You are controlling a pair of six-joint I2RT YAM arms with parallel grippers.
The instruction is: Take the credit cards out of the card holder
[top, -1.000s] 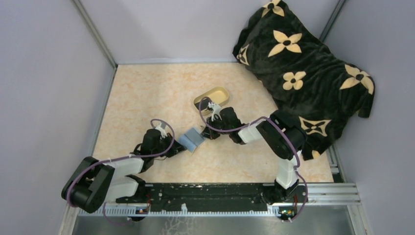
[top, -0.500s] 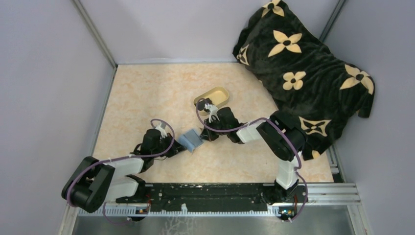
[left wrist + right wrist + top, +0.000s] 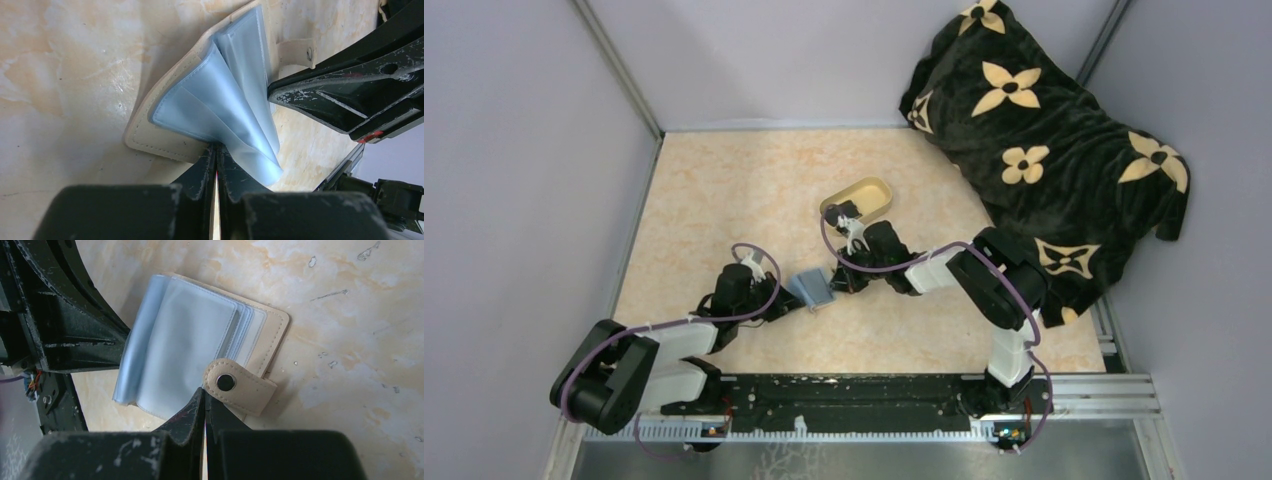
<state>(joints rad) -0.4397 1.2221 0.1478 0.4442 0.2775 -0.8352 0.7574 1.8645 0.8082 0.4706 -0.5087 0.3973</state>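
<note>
Anchor: left gripper [image 3: 216, 157] jaws narrow, pinching card holder [image 3: 220, 100] to steady it | Probe: right gripper [image 3: 204, 405] jaws shut beside tab [image 3: 240, 386], likely seeking 1 card

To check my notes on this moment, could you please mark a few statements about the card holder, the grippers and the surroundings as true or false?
1. The card holder lies open on the table between the left gripper and the right gripper. True.
2. The left gripper is wide open. False: it is shut, pinching a blue-grey sleeve of the card holder.
3. The closing tab is snapped shut. False: it lies loose, its snap showing.
4. A flowered blanket sits at the far right. True.
5. The oval dish rests on the blanket. False: it stands on the table beyond the card holder.
</note>
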